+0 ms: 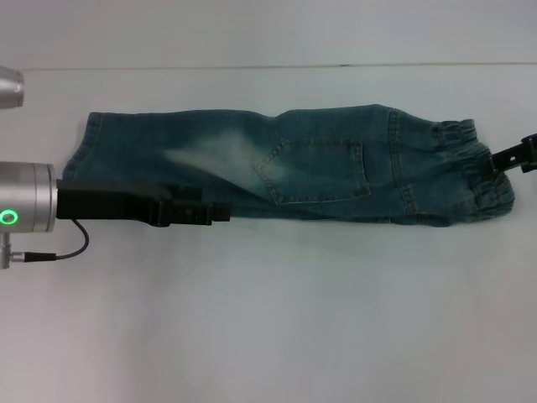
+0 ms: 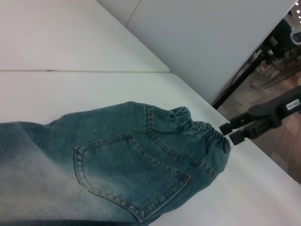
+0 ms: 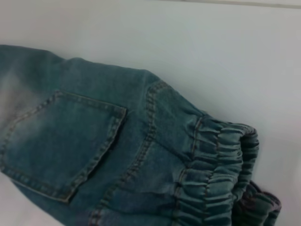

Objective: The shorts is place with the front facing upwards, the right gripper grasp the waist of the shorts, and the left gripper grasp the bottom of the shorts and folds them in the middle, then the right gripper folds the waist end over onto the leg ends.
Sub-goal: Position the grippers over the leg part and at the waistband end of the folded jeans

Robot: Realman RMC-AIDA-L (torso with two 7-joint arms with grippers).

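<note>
The blue denim shorts (image 1: 310, 164) lie folded lengthwise on the white table (image 1: 268, 319), back pocket (image 1: 315, 172) up. Their leg ends (image 1: 88, 147) point left and the elastic waist (image 1: 470, 168) points right. My left gripper (image 1: 220, 211) lies low over the near edge of the shorts, left of the middle. At the far right, my right gripper (image 1: 495, 159) is open, its tips at the outer edge of the waist. In the left wrist view, the right gripper (image 2: 225, 134) shows a gap between its fingers beside the waist (image 2: 202, 129). The right wrist view shows the waist (image 3: 221, 169) close up.
A second silver arm segment (image 1: 10, 86) pokes in at the left edge. The table's far edge (image 1: 268, 67) meets another white tabletop. Beyond the table's right end, the left wrist view shows a floor with a wire basket (image 2: 273, 73).
</note>
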